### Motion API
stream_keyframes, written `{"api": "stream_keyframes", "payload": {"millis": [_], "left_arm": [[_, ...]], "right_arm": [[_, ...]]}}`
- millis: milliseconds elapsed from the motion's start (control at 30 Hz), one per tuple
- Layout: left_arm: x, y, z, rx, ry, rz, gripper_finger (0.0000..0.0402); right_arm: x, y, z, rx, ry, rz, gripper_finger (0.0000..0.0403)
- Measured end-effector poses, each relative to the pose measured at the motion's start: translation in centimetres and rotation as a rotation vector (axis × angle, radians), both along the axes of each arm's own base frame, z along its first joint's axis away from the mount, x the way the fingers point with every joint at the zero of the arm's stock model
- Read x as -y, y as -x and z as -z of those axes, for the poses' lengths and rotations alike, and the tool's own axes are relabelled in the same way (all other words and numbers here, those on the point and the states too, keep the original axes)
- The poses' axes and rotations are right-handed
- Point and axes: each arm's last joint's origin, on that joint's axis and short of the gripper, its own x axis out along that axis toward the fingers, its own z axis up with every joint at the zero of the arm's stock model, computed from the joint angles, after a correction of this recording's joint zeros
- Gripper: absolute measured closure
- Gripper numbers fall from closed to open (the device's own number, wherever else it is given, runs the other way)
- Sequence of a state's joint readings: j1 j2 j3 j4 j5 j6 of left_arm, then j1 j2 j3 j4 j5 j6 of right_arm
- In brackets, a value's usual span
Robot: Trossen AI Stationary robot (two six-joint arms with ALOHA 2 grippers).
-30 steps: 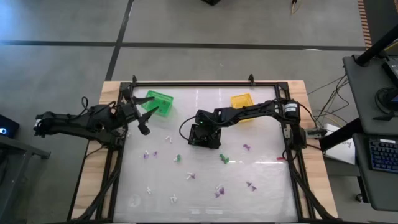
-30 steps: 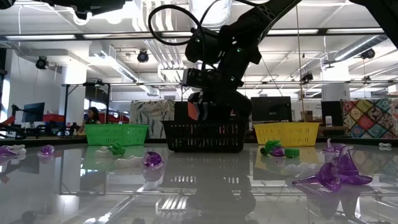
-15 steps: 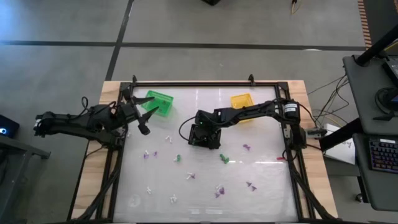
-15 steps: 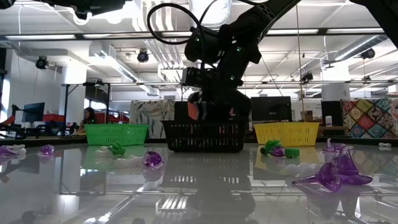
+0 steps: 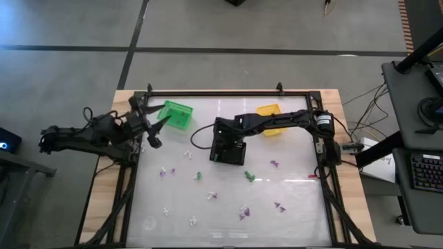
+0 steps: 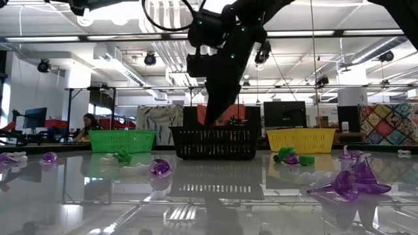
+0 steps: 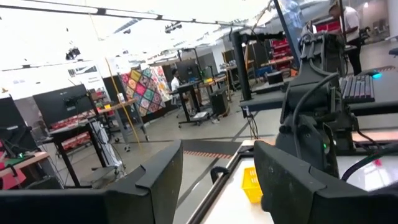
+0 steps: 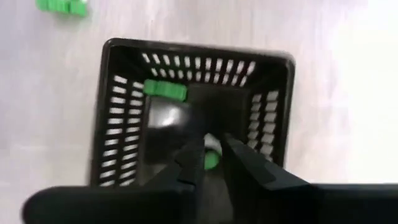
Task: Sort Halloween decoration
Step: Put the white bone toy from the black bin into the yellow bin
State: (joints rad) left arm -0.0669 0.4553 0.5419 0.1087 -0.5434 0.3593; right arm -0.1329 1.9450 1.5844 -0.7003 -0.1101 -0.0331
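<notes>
No writing is legible anywhere. The right gripper [image 8: 210,155] hangs over the black basket [image 5: 229,148], fingers nearly together with nothing between them; a green trinket [image 8: 165,89] lies inside the basket beneath. Other trinkets [image 5: 242,211] are scattered on the white table [image 5: 297,221]. The left gripper [image 5: 156,129] hovers spread open beside the green basket [image 5: 176,114].

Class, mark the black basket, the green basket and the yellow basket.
black basket [image 5: 229,149], high view, on its rim.
green basket [image 5: 176,113], high view, on its rim.
yellow basket [image 6: 300,140], low view, on its front wall.
</notes>
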Motion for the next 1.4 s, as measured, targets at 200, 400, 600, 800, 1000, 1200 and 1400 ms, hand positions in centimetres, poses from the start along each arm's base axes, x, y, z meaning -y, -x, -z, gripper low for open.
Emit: {"api": "stream_keyframes", "payload": {"millis": [200,400,600,800,1000,1200,1400], "left_arm": [[0.0,0.7,-0.3,0.033,-0.001,-0.001,0.0221],[-0.1,1.1,-0.4,0.049,0.000,-0.001,0.0221],[-0.1,1.0,-0.4,0.041,-0.001,-0.001,0.0221],[-0.1,1.0,-0.3,0.026,-0.012,-0.003,0.0221],[-0.1,1.1,-0.1,0.005,-0.016,-0.020,0.0221],[-0.2,1.2,-0.1,-0.001,-0.015,-0.065,0.0221],[-0.2,1.2,-0.1,-0.005,-0.023,-0.067,0.0221]], "right_arm": [[-0.2,-0.3,-0.8,-0.005,-0.196,0.294,0.0392],[-0.9,-0.5,-0.8,-0.016,-0.308,0.502,0.0394],[-1.2,-0.7,0.1,-0.035,-0.286,0.624,0.0394],[-1.1,-1.0,2.1,-0.093,-0.273,0.676,0.0394],[-0.9,-0.8,2.2,-0.092,-0.204,0.747,0.0394],[-0.9,-0.6,2.2,-0.092,-0.157,0.779,0.0394],[-1.3,-0.8,2.4,-0.083,-0.146,0.773,0.0394]]}}
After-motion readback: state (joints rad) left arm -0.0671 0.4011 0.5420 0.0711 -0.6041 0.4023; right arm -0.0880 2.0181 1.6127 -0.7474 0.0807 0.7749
